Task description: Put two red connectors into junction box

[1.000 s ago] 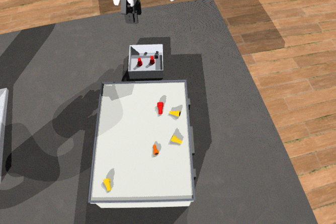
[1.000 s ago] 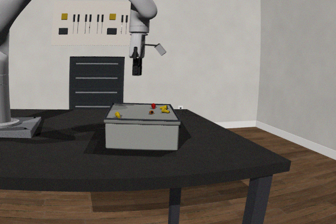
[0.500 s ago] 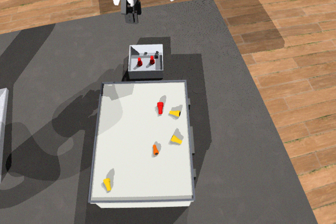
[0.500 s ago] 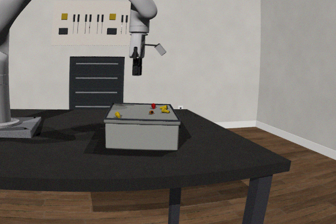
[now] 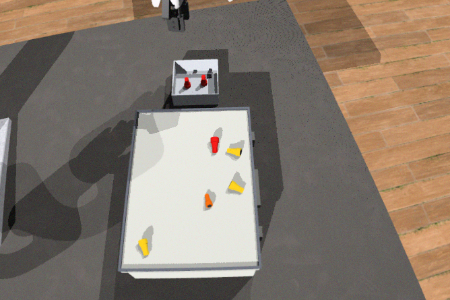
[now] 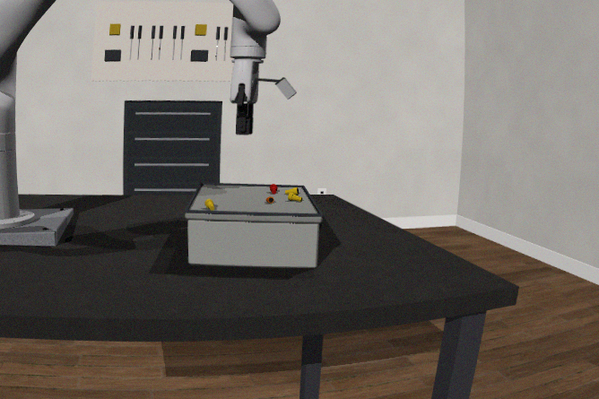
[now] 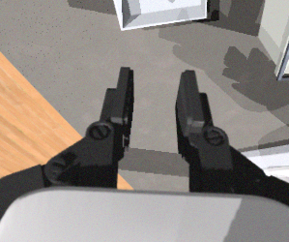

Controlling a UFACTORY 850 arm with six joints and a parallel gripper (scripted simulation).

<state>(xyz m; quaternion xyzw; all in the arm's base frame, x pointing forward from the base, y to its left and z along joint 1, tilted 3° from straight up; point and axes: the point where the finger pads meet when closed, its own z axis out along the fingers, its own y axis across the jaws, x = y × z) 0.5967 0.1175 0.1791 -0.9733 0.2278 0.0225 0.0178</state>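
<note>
The steel junction box stands on the table just beyond the tool case. Two red connectors stand upright inside it, below the rim. A third red connector lies on the case lid near its far right, and it also shows in the side view. My gripper hangs high over the table beyond the box, well above everything. In the wrist view its fingers stand partly apart with nothing between them, and the box edge is at the top.
Three yellow connectors and an orange one lie on the lid. The robot base is at the table's left. The table edge and wooden floor lie just behind the gripper.
</note>
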